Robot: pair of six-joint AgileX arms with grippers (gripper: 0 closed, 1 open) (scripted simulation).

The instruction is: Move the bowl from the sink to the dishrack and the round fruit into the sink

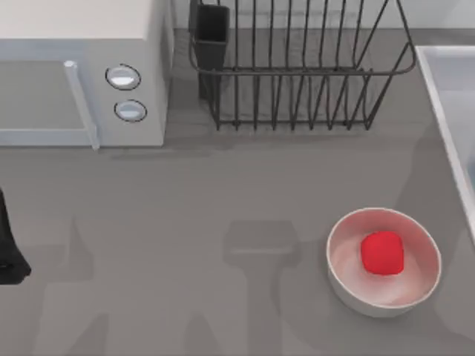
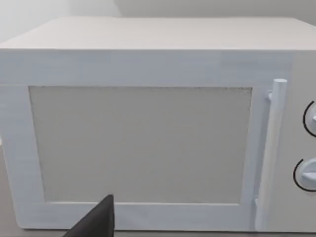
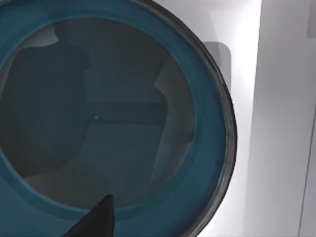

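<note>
The teal-blue bowl (image 3: 98,123) lies in the pale sink (image 3: 276,123), seen from close above in the right wrist view. My right gripper (image 3: 96,219) hovers just over the bowl's inside, near its rim. In the top view the sink's raised rim (image 1: 445,96) runs along the right edge. The round fruit (image 1: 382,252), small and bright red, rests inside a glossy white bowl (image 1: 349,278) at the table's front right. The dark wire dishrack (image 1: 297,74) stands at the back with a black utensil cup (image 1: 211,33) at its left corner. My left arm (image 1: 9,252) is parked at the left edge.
A white microwave (image 1: 82,67) with two round knobs (image 1: 122,76) occupies the back left, and the left wrist view faces its door (image 2: 143,143) and handle (image 2: 269,153). Bare grey tabletop (image 1: 185,245) spreads between the microwave, the dishrack and the white bowl.
</note>
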